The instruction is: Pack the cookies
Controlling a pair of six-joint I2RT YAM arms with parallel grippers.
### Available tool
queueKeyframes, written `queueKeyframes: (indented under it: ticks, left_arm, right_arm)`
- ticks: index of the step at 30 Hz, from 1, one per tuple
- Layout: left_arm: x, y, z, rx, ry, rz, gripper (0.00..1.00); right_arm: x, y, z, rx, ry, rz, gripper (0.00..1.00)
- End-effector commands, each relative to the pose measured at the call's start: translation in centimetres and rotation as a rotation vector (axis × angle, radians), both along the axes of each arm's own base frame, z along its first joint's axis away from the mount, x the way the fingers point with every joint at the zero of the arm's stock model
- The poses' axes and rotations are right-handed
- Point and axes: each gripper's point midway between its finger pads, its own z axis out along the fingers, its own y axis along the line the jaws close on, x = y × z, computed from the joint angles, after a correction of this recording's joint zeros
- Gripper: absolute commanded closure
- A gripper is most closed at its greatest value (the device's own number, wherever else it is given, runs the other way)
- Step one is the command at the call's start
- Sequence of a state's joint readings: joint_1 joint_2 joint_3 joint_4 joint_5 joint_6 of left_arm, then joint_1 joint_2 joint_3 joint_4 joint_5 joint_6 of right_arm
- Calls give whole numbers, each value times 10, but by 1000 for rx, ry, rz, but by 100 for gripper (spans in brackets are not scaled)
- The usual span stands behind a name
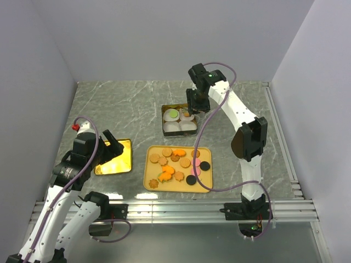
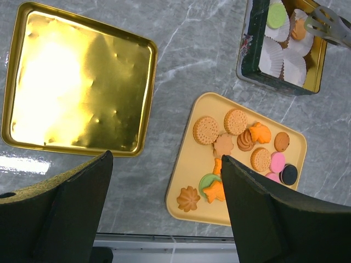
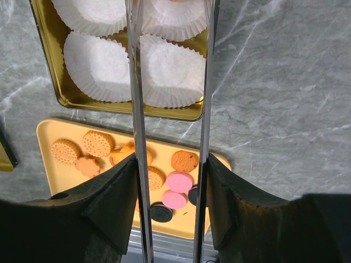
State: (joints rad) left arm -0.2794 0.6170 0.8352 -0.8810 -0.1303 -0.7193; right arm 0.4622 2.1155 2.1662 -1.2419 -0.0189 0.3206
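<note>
The cookies (image 1: 174, 163) lie loose on a yellow tray (image 1: 148, 183): brown, orange, pink, green and black ones. They also show in the left wrist view (image 2: 236, 121) and the right wrist view (image 3: 180, 182). A green cookie (image 2: 277, 15) and an orange-brown one (image 2: 298, 30) sit in paper cups in the open tin (image 1: 164, 129). My right gripper (image 1: 197, 101) is part open around metal tongs (image 3: 134, 82), whose tips (image 2: 329, 24) hang over the tin's far side. My left gripper (image 1: 112, 145) is open and empty above the table left of the tray.
A gold tin lid (image 1: 114, 157) lies upside down at the left, also in the left wrist view (image 2: 77, 76). White paper cups (image 3: 98, 66) fill the tin (image 3: 46, 49). Grey walls close in the table; a metal rail runs along the near edge.
</note>
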Motion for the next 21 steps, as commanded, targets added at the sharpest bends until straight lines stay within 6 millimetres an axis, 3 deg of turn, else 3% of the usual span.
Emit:
queueKeyframes:
  ticks: [1, 6, 13, 14, 19, 21]
  left_arm:
    - [3, 1, 8, -3, -33, 10, 14]
    - [3, 1, 10, -7, -42, 9, 14]
    - [3, 0, 9, -8, -41, 6, 14]
    - [3, 0, 9, -7, -40, 6, 14]
    - [3, 0, 9, -8, -41, 4, 14]
    - [3, -1, 9, -9, -41, -1, 14]
  right_arm:
    - [-4, 0, 46, 52, -103, 3, 44]
    - [-27, 4, 60, 50, -125, 38, 44]
    - [-82, 16, 76, 79, -147, 109, 45]
    - [-96, 20, 67, 72, -122, 128, 45]
    - [-140, 25, 68, 67, -140, 184, 45]
    - [-159, 26, 56, 51, -111, 197, 45]
